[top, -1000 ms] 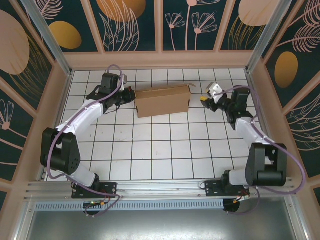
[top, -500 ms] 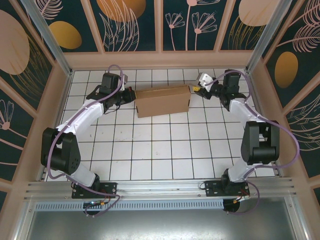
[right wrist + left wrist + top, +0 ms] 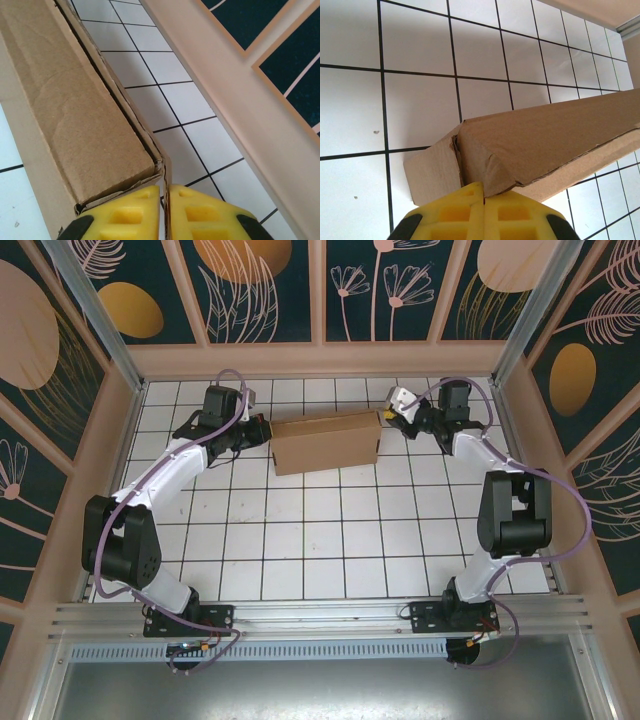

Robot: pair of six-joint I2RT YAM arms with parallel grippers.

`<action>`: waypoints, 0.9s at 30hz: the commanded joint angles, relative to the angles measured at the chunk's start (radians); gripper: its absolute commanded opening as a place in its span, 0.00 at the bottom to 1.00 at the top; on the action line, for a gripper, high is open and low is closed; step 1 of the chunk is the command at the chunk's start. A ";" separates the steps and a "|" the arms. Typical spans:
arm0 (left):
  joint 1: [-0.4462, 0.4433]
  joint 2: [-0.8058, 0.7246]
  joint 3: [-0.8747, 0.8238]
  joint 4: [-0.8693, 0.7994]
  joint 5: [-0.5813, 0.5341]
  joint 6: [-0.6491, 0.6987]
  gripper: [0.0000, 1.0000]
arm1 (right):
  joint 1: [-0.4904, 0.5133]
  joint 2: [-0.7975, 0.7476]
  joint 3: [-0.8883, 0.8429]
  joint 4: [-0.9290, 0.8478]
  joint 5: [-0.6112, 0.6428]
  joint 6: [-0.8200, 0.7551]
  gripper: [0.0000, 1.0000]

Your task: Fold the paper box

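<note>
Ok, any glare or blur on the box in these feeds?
Top external: even light, no glare, paper box sharp. Left wrist: cardboard crisp, faint soft shadow on the tiles beside it. Right wrist: creases and torn edges clear, no glare.

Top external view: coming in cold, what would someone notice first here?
The plain brown corrugated cardboard box lies closed across the far part of the white tiled table. The left gripper and the right gripper meet its opposite ends. In the wrist views, yellow fingertips pinch cardboard edges at its corners.
</note>
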 commanded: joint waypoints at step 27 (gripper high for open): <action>-0.007 0.022 0.018 -0.076 -0.006 0.007 0.00 | 0.160 -0.027 0.235 -0.336 0.338 0.816 0.00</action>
